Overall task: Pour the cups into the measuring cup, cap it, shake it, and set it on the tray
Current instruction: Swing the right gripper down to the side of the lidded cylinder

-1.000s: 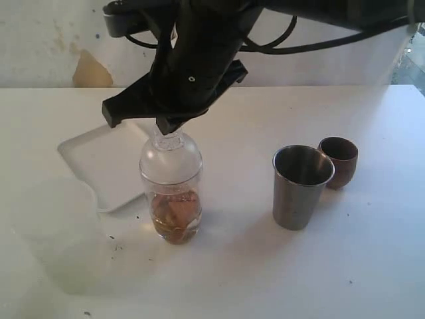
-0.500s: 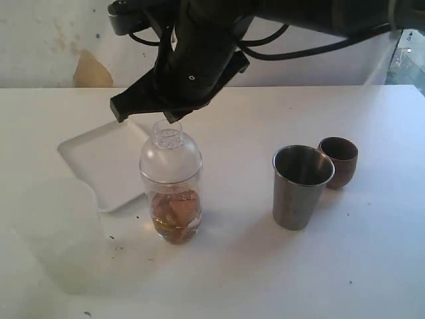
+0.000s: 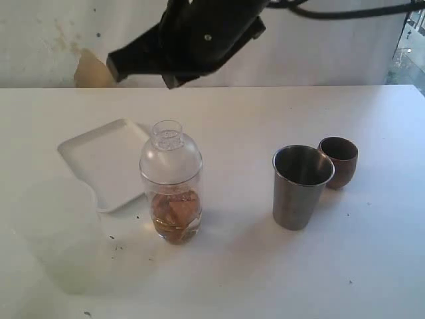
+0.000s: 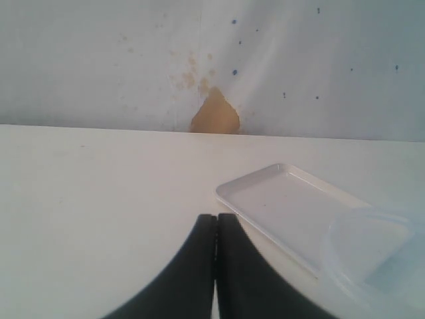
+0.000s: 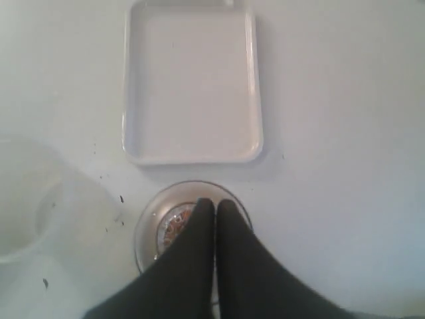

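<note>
The clear measuring cup (image 3: 174, 206) stands upright on the table with brown pieces in its bottom and a clear dome cap (image 3: 170, 151) seated on top. My right gripper (image 3: 174, 80) hangs shut and empty well above the cap. In the right wrist view its fingertips (image 5: 214, 203) sit over the measuring cup (image 5: 149, 226). The steel tumbler (image 3: 302, 187) and the brown wooden cup (image 3: 339, 161) stand upright together to the right. The white tray (image 3: 106, 163) lies just left of the measuring cup and behind it. My left gripper (image 4: 216, 216) is shut on nothing, well above bare table near the tray (image 4: 285, 206).
A cloudy translucent plastic cup (image 3: 56, 232) stands at the front left, close to the tray's near corner; it also shows as the cloudy cup (image 5: 20, 199) and the cloudy cup (image 4: 375, 256). Small dark crumbs (image 3: 116, 247) lie near it. A wall with a tan patch (image 4: 215, 114) closes the back.
My right gripper, which was down on the cap's neck, has lifted straight up and clear of it. The capped measuring cup has stayed in place.
</note>
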`<action>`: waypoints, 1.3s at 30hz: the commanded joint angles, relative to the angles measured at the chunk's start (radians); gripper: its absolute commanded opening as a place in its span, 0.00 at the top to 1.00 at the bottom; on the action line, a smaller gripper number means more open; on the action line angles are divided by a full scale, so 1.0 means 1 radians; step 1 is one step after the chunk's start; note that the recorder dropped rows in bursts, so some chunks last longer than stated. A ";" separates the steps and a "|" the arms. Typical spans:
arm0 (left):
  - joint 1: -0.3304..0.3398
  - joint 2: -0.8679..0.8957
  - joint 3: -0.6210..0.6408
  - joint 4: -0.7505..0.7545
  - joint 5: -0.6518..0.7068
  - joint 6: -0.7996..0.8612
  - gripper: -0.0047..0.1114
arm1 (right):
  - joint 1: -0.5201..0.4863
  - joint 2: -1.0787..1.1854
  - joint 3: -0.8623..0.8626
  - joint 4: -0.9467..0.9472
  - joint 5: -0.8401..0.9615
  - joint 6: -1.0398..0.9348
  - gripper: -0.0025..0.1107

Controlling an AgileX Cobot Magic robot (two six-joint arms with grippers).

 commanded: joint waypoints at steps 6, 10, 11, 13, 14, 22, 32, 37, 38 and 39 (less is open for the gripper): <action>0.004 -0.004 0.003 -0.005 -0.007 -0.003 0.95 | 0.049 -0.233 0.221 -0.006 -0.310 0.006 0.98; 0.004 -0.004 0.003 -0.005 -0.007 -0.003 0.95 | 0.049 -0.359 0.422 -0.096 -0.531 0.141 0.98; 0.004 -0.004 0.003 -0.005 -0.007 -0.003 0.95 | 0.049 -0.392 0.479 -0.116 -0.588 0.170 0.98; 0.004 -0.004 0.003 -0.005 -0.007 -0.003 0.95 | 0.049 -0.447 0.589 -0.123 -0.707 0.181 0.98; 0.004 -0.004 0.003 -0.005 -0.007 -0.003 0.95 | 0.049 -0.469 0.628 -0.123 -0.754 0.181 0.98; 0.004 -0.004 0.003 -0.005 -0.007 -0.003 0.95 | 0.049 -0.503 0.756 -0.128 -0.838 0.136 0.98; 0.004 -0.004 0.003 -0.005 -0.007 -0.003 0.95 | 0.049 -0.438 0.756 -0.116 -0.866 0.102 0.47; 0.004 -0.004 0.003 -0.005 -0.007 -0.003 0.95 | 0.049 -0.366 0.756 -0.116 -0.839 0.098 0.05; 0.004 -0.004 0.003 -0.005 -0.007 -0.003 0.95 | 0.049 -0.351 0.756 -0.116 -0.838 0.098 0.05; 0.004 -0.004 0.003 -0.005 -0.007 -0.003 0.95 | 0.049 -0.339 0.756 -0.116 -0.846 0.098 0.05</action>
